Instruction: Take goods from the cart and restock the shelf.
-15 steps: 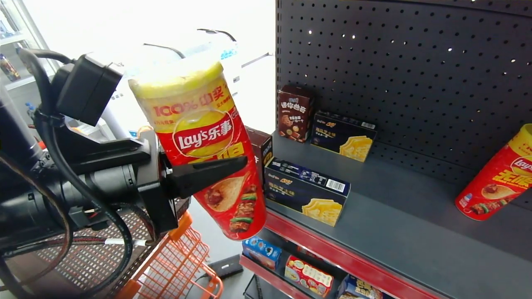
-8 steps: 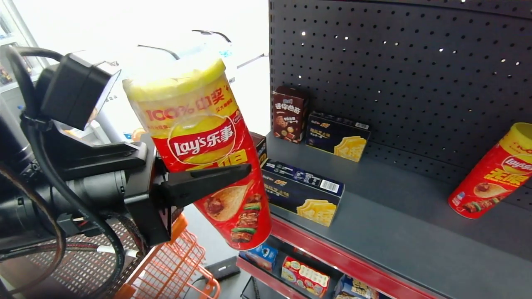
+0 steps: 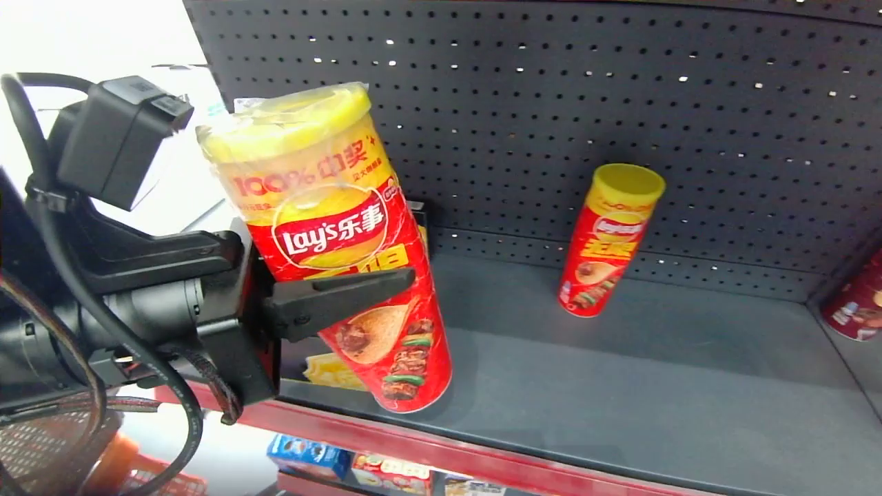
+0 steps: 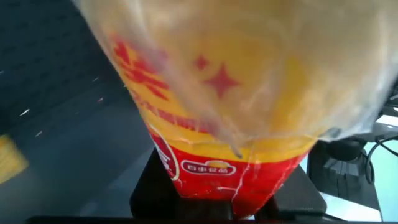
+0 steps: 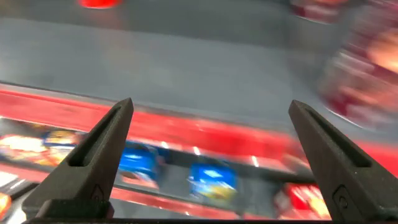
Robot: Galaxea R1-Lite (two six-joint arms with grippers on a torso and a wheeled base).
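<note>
A tall red chips can with a yellow lid [image 3: 331, 234] hangs tilted over the front left of the grey shelf [image 3: 620, 386]. My left gripper [image 3: 358, 275] is shut on the can's middle, one black finger [image 3: 337, 300] lying across its front. In the left wrist view the can [image 4: 236, 124] looms close, clamped at its red lower part. A second, like can [image 3: 610, 241] stands upright on the shelf near the pegboard back. My right gripper [image 5: 211, 106] is open with nothing between its fingers, in front of the shelf's red front edge [image 5: 205, 134].
A dark red can [image 3: 854, 303] leans at the shelf's right end. A yellow-printed box [image 3: 331, 368] peeks out behind the held can. Blue packs [image 3: 310, 451] sit on the lower shelf. The orange cart [image 3: 117, 461] is at lower left. Bare shelf lies between the cans.
The head camera has swung right along the shelf, so the boxes are now mostly hidden behind the held can. The left gripper keeps its hold, and the can now hangs over the shelf's front.
</note>
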